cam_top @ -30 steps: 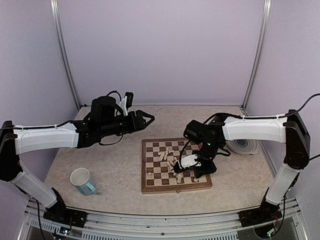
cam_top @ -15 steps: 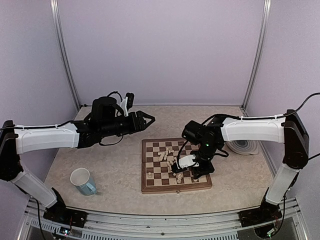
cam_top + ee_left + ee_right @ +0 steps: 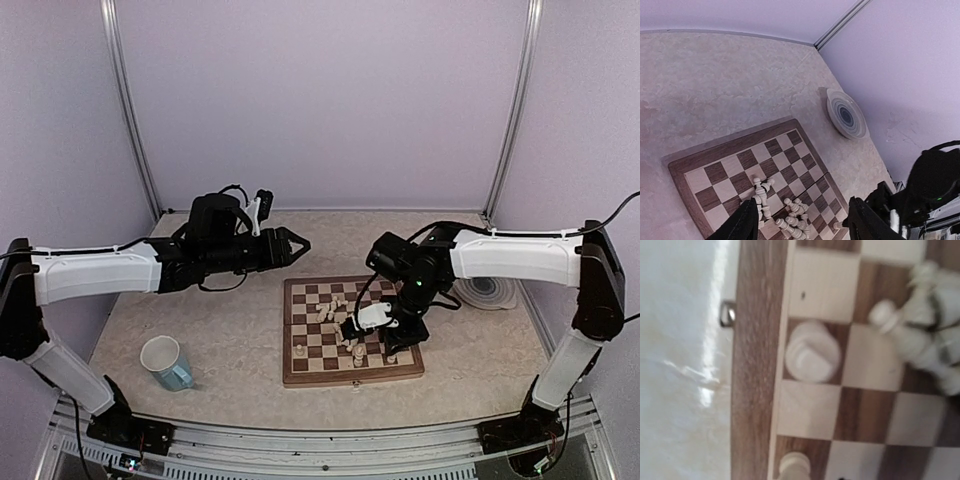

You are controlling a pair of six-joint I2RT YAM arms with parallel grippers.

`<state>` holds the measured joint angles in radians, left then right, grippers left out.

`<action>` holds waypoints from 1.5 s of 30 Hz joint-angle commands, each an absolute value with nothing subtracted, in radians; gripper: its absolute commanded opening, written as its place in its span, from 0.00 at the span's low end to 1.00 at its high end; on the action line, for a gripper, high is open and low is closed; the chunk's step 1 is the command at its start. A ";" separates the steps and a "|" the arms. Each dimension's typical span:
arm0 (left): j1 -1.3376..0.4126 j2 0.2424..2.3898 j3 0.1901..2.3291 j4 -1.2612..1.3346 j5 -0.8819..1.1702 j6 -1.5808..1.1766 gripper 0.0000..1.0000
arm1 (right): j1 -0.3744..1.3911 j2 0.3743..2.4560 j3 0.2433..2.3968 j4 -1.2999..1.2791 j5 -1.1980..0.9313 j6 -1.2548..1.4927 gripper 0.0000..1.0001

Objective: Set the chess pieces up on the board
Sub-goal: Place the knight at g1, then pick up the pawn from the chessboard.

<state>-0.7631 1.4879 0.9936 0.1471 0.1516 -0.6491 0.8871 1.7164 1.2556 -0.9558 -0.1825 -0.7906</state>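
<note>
The board (image 3: pixel 296 291) lies in the middle of the table. Several cream chess pieces (image 3: pixel 335 318) lie in a heap near its centre, and a few stand near its front edge (image 3: pixel 358 352). My right gripper (image 3: pixel 388 342) points down over the board's front right squares; its fingers are out of its wrist view. That view shows the board (image 3: pixel 756 365), one upright piece (image 3: pixel 812 351) on an edge square, another piece (image 3: pixel 795 467) below it, and the heap (image 3: pixel 927 342). My left gripper (image 3: pixel 292 243) hovers open and empty beyond the board's far left corner, and its fingers (image 3: pixel 742 226) frame the heap (image 3: pixel 792 217).
A round grey-blue ringed plate (image 3: pixel 490 293) sits right of the board and also shows in the left wrist view (image 3: pixel 845 114). A light blue mug (image 3: pixel 167 362) stands at the front left. Walls close in the table on three sides.
My right gripper has shifted a little back and left over the board's front right squares. My left arm has barely moved.
</note>
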 commanded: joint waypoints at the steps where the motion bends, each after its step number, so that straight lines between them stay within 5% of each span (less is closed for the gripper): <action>1: -0.790 1.540 1.087 -0.079 0.076 -0.519 0.61 | 0.837 1.608 1.349 -0.973 -0.308 -0.787 0.33; 10: -0.867 1.638 1.112 -0.206 -0.013 -0.435 0.56 | 0.667 1.678 1.407 -0.766 -0.406 -0.735 0.29; 38: -0.830 1.626 0.983 -0.055 0.095 -0.538 0.58 | 0.663 2.124 1.564 -0.569 -0.433 -0.727 0.37; 42: -0.828 1.621 0.971 -0.042 0.093 -0.546 0.58 | 0.663 2.146 1.563 -0.555 -0.425 -0.720 0.35; 45: -0.828 1.622 0.961 -0.022 0.096 -0.552 0.57 | 0.663 2.152 1.556 -0.560 -0.415 -0.727 0.23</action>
